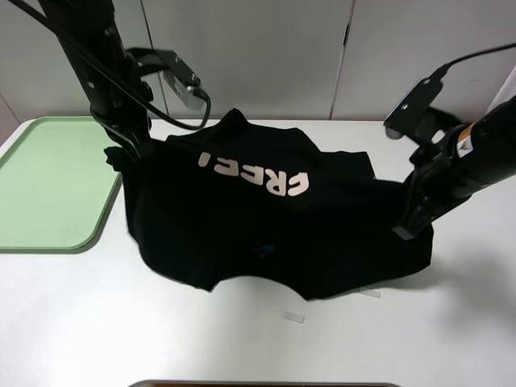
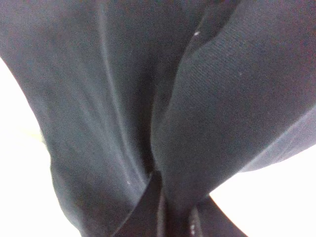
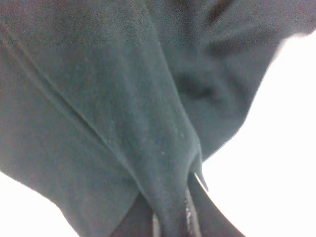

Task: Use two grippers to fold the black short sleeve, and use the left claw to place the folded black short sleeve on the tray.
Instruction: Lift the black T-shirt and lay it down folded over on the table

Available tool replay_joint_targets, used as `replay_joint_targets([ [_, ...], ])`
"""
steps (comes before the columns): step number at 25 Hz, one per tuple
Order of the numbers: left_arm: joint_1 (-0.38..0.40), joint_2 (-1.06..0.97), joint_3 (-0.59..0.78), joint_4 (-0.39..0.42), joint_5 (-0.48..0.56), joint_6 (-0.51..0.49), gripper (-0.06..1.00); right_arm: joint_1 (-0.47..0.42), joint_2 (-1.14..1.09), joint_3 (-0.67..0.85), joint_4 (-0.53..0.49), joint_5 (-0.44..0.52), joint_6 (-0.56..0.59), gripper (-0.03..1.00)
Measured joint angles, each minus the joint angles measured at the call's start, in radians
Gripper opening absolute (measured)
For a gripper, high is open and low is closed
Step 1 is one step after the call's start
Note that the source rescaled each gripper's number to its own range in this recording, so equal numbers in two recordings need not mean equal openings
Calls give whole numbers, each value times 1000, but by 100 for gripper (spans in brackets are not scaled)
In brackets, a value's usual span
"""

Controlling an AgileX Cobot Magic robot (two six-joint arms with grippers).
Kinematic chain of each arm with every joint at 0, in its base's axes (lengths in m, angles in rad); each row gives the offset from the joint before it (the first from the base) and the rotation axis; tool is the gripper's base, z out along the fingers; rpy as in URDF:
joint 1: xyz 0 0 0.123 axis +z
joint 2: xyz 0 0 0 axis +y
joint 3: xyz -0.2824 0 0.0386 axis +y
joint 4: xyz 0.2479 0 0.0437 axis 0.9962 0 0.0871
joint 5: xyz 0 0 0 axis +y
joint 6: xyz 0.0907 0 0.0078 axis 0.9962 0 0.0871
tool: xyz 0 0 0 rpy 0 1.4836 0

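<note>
While the black metal left claw (image 1: pixel 127 155) and right claw (image 1: pixel 405 228) clamp edges of the large black cotton T-shirt (image 1: pixel 266 234), right of the pale green plastic tray (image 1: pixel 48 185), uneven pulling could free a hem.

A white table (image 1: pixel 258 347) stands before pale grey wall panels (image 1: pixel 266 48).

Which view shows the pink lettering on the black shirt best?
The exterior high view: the pink lettering lies in plain sight, upside down, across the black shirt. Both wrist views show only close-up black fabric, with no letters visible.
</note>
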Motion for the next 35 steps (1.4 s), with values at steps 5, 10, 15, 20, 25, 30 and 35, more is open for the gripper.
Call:
replay_joint_targets([
  [5, -45, -238, 0, -20, 7, 5, 2, 0, -288, 0, -115, 19, 72, 1],
  [10, -143, -532, 0, -20, 8, 3, 2, 0, -529, -19, -162, 38, 121, 1],
  [15, -200, -731, 0, -18, -32, -3, 2, 3, -657, -199, -164, 118, 73, 1],
  [20, -210, -871, 0, 58, -64, -70, 2, 6, -593, -378, -163, 156, 52, 1],
  [25, -212, -810, 0, 215, 1, -121, 2, 8, -388, -406, -260, 180, 52, 1],
  [30, -202, -590, 0, 368, 78, -123, 2, 11, -152, -406, -403, 182, 103, 1],
  [35, -97, -367, 0, 393, 66, -127, 2, 14, 37, -406, -521, 156, 194, 1],
])
